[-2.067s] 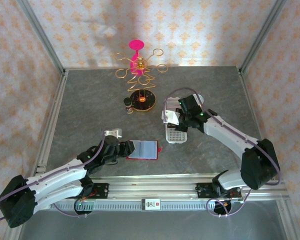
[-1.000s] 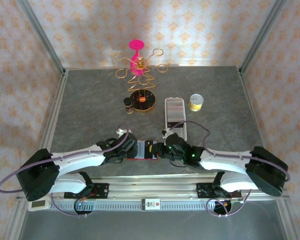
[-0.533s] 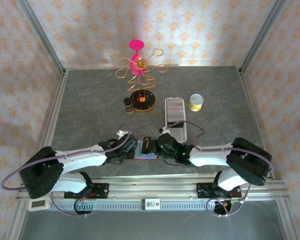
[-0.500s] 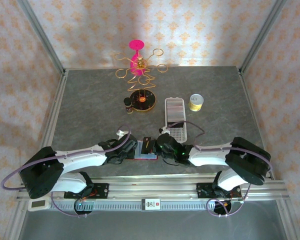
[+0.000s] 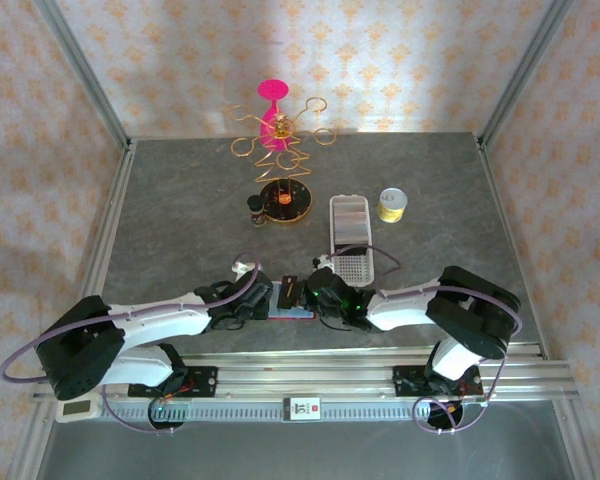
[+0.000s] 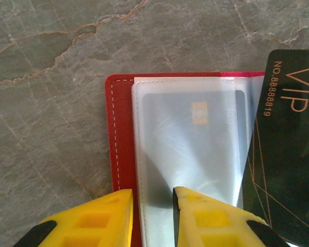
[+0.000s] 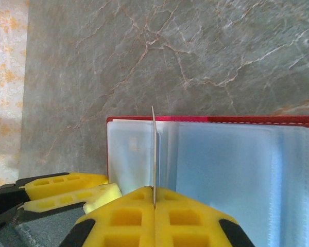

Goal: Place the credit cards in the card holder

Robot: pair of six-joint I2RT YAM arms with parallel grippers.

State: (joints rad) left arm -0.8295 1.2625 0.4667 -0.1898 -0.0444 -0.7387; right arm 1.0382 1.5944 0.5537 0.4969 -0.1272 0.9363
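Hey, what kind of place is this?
Probably a robot test cell, not a home: left arm and right arm bolted to an aluminium rail, wallpapered panels boxing in a grey stone-look table, props like a gold wire stand.

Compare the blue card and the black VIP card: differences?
The blue card sits flat inside the card holder's clear pocket; black VIP card is outside it, pinched by the right gripper. Blue card shows a chip; the VIP card has gold lettering. Both are rectangular cards over the holder.
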